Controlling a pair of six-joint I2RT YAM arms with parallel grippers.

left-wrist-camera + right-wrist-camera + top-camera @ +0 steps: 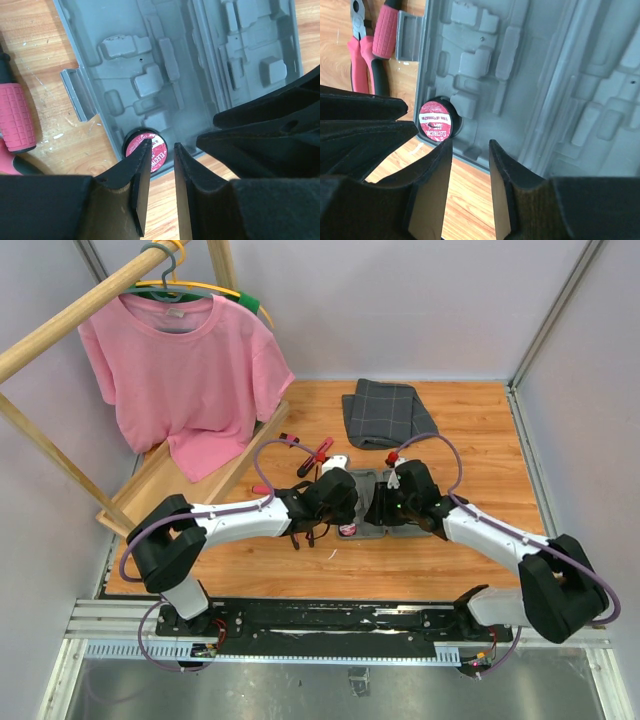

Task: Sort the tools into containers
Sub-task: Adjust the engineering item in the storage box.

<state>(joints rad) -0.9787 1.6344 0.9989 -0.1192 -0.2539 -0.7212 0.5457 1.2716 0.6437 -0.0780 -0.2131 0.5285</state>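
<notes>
The left gripper [161, 152] is positioned over the near edge of the grey tool case [145, 80], which lies open on the wooden worktop [35, 45]. Its jaws stand slightly parted with a narrow gap and grip nothing. The roll of electrical tape [133, 144], with a red label, sits in a round recess at the corner of the case. It lies directly ahead of the left jaw tip, which hides part of it. A red-handled tool [16, 117] lies on the worktop outside the case, well to the left of these jaws. The right gripper [470, 147] is positioned over the same edge of the case. Its jaws are parted wider and also grip nothing. From the right wrist view, the tape roll lies ahead of the jaws and just left of the left jaw tip, not touching it. Pliers [356, 55] with pink grips and a second red handle [386, 27] lie side by side on the worktop, far ahead and to the left of the right jaws, beside the case latch [409, 32].
</notes>
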